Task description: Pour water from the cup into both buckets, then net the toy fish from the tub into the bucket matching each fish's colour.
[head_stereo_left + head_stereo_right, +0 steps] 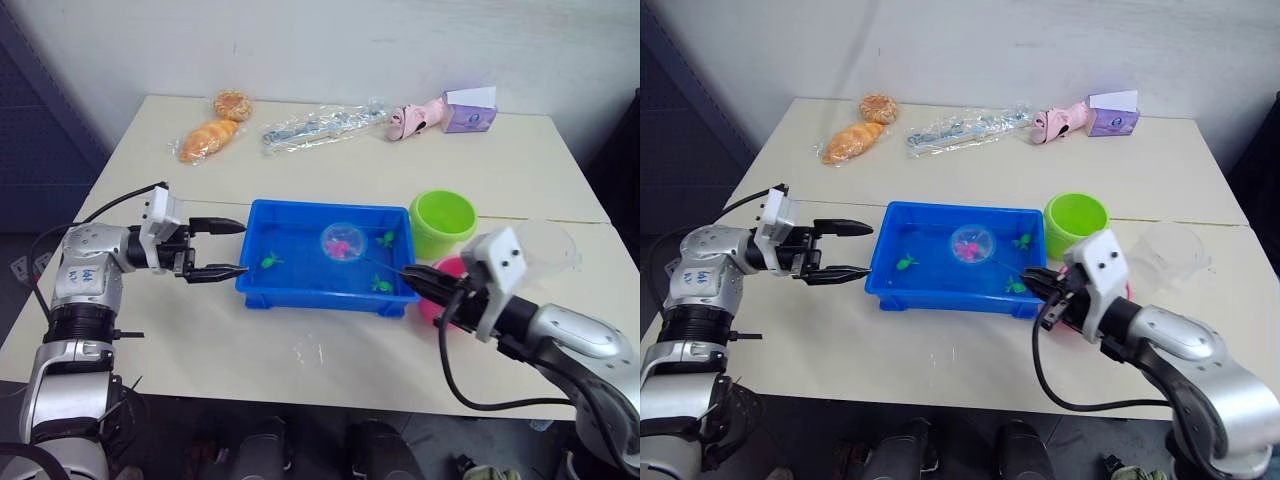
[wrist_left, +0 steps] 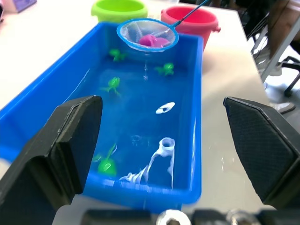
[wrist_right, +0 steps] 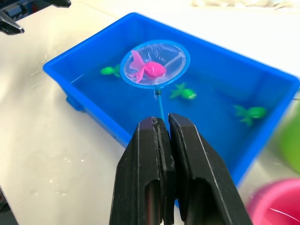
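A pink fish (image 3: 149,69) lies in the net (image 3: 154,64), held over the water near the middle of the blue tub (image 1: 262,283) at the table's centre. The right gripper (image 3: 164,129) is clamped tight on the net's thin handle (image 3: 159,106), reaching in from the tub's 4 o'clock corner. Green fish (image 3: 183,92) sit in the water of the tub, one just beside the net and another (image 3: 251,112) toward the tub's 3 o'clock end. The green bucket (image 1: 443,222) stands just beside the tub at 2 o'clock, and the pink bucket (image 2: 191,18) at 4 o'clock, partly behind the right gripper; what either holds cannot be made out. The clear cup (image 1: 1170,252) stands at 3 o'clock beyond the buckets. The left gripper (image 1: 231,248) hovers at the tub's 9 o'clock end, fingers spread wide and empty. Bread (image 1: 208,139) and packets (image 1: 322,126) lie at the table's far edge, 12 o'clock.
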Controlling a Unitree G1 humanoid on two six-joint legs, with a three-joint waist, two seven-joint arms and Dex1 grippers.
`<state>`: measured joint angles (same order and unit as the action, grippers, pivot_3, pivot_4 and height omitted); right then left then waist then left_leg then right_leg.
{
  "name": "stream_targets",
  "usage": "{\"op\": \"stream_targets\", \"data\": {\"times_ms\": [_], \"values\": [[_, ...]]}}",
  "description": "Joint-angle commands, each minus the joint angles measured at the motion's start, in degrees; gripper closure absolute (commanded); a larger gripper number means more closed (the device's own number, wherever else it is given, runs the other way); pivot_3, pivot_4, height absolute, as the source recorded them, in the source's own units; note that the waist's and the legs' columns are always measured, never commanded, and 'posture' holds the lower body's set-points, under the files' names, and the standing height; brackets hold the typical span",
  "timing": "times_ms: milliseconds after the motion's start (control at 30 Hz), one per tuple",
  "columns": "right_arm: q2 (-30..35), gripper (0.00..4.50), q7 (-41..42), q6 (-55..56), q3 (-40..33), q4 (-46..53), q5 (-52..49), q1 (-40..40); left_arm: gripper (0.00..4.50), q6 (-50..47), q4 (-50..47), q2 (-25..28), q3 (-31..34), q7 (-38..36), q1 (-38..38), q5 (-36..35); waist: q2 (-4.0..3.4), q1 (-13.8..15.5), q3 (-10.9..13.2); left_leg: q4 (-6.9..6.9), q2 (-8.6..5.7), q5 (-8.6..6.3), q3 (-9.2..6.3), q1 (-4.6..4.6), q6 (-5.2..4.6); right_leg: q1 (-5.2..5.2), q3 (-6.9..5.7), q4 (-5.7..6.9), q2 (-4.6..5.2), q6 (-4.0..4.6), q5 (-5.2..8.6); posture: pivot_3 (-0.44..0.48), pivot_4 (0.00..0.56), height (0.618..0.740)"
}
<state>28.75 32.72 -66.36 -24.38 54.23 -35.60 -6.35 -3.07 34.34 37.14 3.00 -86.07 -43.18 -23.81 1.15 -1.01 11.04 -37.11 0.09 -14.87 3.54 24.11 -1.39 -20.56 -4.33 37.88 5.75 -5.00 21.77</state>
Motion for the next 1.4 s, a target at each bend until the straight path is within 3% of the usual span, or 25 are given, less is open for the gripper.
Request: {"op": "stream_targets", "data": {"times_ms": [33,233,400,500,667,967,1200,1400], "values": [[3.2,4.50,0.3,5.3,-11.5,5.8,-6.2,5.7,0.04,-1.2,-1.2,-2.6,-1.2,-5.4,-2.1,-1.8,0.01,0.5,0.0,-0.02,0.00,-0.01,0.00,-0.01,-0.01,0.03,-0.01,-0.01,-0.01,-0.01,0.00,0.000,0.150,0.740],[8.4,4.50,-0.3,16.1,-30.9,5.8,-14.8,25.2,0.04,-1.3,-0.4,-7.5,-3.2,-5.5,-3.8,-2.1,0.01,1.3,0.0,0.00,-0.02,0.00,0.01,-0.03,-0.03,0.09,-0.03,-0.05,-0.05,-0.02,-0.01,0.000,0.150,0.740],[4.4,4.50,2.6,27.3,-38.9,5.8,-9.4,41.3,0.04,-0.3,1.8,-10.0,-4.5,-5.2,-6.2,-1.1,0.04,1.6,0.0,-0.06,-0.01,0.02,0.03,-0.10,-0.05,0.19,0.02,-0.08,-0.11,-0.09,-0.04,0.000,0.150,0.740],[0.0,4.50,3.3,35.1,-38.1,4.2,-1.9,45.6,0.04,0.3,3.3,-11.1,-4.9,-5.0,-7.6,-0.6,0.05,1.4,0.0,-0.03,-0.01,0.02,0.09,-0.20,-0.08,0.19,0.11,-0.18,-0.11,-0.10,-0.04,0.000,0.150,0.740],[-4.9,4.50,5.3,49.8,-29.9,0.4,11.0,48.8,0.04,0.7,4.2,-12.2,-5.3,-4.6,-8.8,-0.1,0.05,0.8,0.0,0.09,0.01,0.01,0.28,-0.46,-0.05,0.24,0.36,-0.17,-0.13,-0.12,-0.03,0.000,0.150,0.740],[-5.8,4.50,4.3,67.1,-16.5,-7.3,29.9,48.8,0.04,-1.1,0.0,-12.6,-5.9,-2.6,-7.4,-0.7,0.05,1.0,0.0,0.11,0.04,0.02,0.42,-0.65,0.04,0.29,0.56,-0.12,-0.13,-0.11,-0.02,0.000,0.150,0.740],[-2.6,4.50,-2.6,87.3,-16.1,-16.3,49.9,47.4,0.04,-3.6,-4.5,-12.2,-5.7,-0.9,-5.7,-1.0,0.05,0.9,0.0,0.12,0.03,0.03,0.46,-0.74,0.07,0.36,0.59,-0.12,-0.14,-0.11,-0.02,0.000,0.150,0.740],[0.2,4.50,-6.7,97.8,-18.6,-19.0,60.2,48.5,0.04,-5.1,-6.4,-12.0,-5.4,0.1,-5.0,-1.1,0.05,1.0,0.0,0.13,0.03,0.06,0.46,-0.78,0.11,0.39,0.59,-0.12,-0.16,-0.10,-0.01,0.000,0.150,0.740]]}}
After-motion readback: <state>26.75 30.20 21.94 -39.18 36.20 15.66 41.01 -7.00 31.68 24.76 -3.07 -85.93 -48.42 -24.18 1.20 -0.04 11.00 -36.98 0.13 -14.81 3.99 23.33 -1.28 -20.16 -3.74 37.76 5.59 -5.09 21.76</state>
